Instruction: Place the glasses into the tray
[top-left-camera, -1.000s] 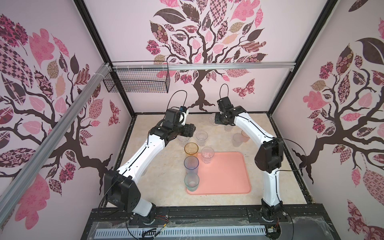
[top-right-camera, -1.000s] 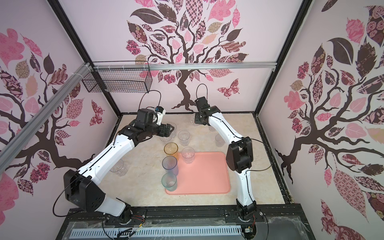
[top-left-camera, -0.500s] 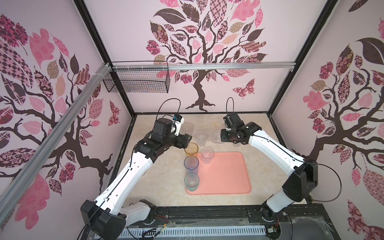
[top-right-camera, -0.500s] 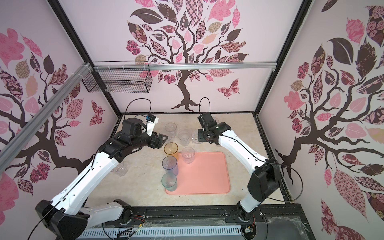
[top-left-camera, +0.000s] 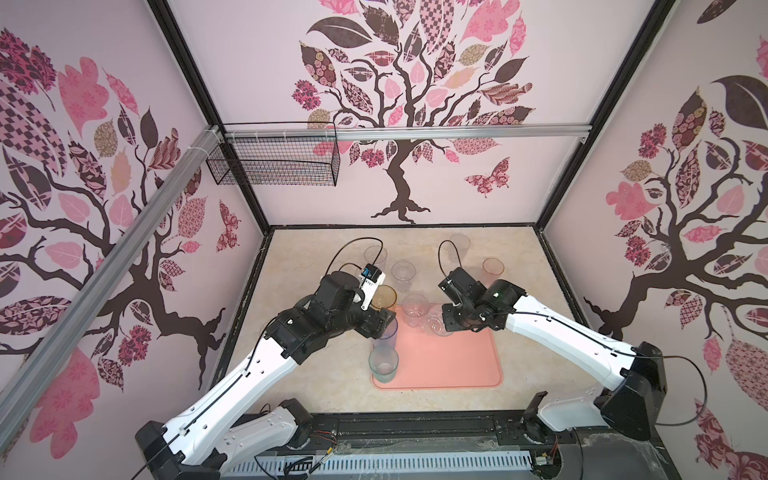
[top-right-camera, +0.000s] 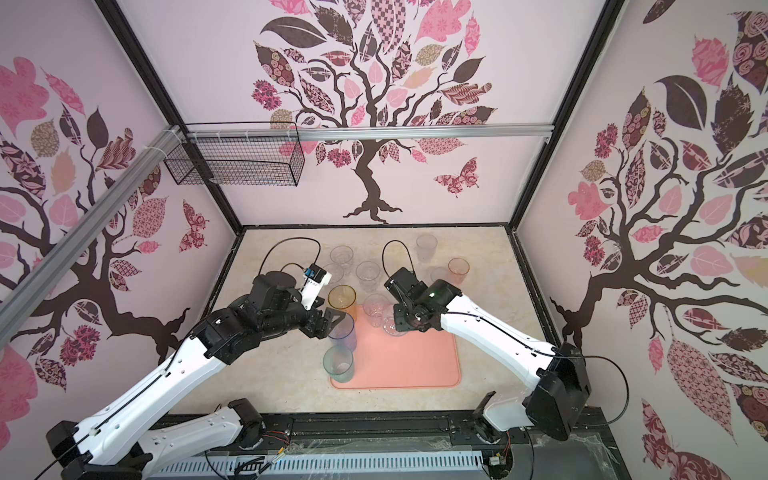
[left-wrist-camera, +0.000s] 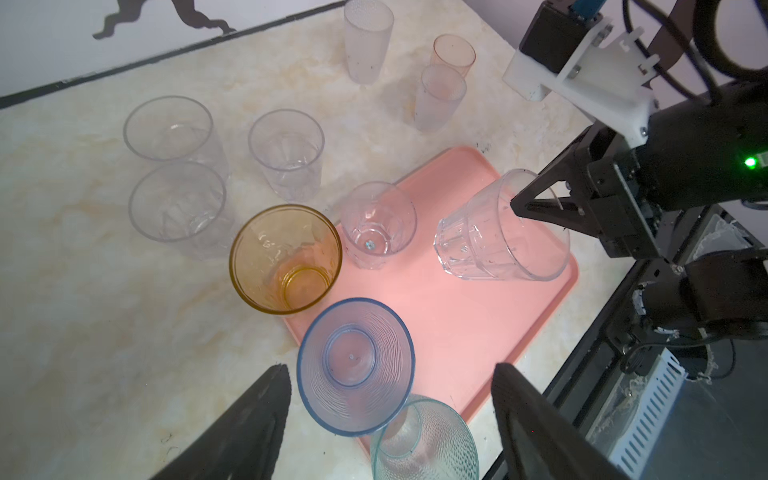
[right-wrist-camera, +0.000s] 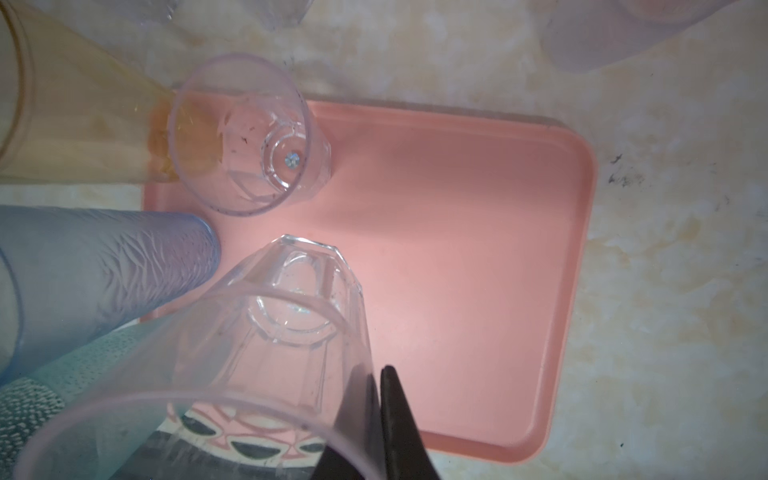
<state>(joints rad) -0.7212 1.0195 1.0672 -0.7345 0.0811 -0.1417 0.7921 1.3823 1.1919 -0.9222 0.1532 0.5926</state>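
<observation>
**Right tool**: closed on the rim of the clear faceted glass. The right wrist view shows its two fingers pressed together on the wall at the rim. The glass hangs from the tool tilted. Its long axis runs from the pinched rim down and away to the base, which points at the floor of the tray, in the half nearer the tray's far edge. Whether the base touches the floor cannot be determined.

Judgement: the set-down turns on this tilt. Bring the axis upright over bare floor before release, or the glass is likely to tip onto its side. The right arm is the nearer arm and the only one in contact.

A second clear glass stands upright close beside the held glass, inside the tray's far corner on the left-arm side.

**Left tool**: open, with the jaws standing wide in the air well above the blue-grey glass and not touching it. That glass stands just inside the tray edge on the left-arm side. The teal glass is at the near corner of the same edge. The amber glass stands at the far corner; whether it is on the tray or off it cannot be determined.

**Outside the tray**, on the desk beyond the far edge:
- three clear glasses
- two frosted glasses
- a pinkish-orange glass
</observation>
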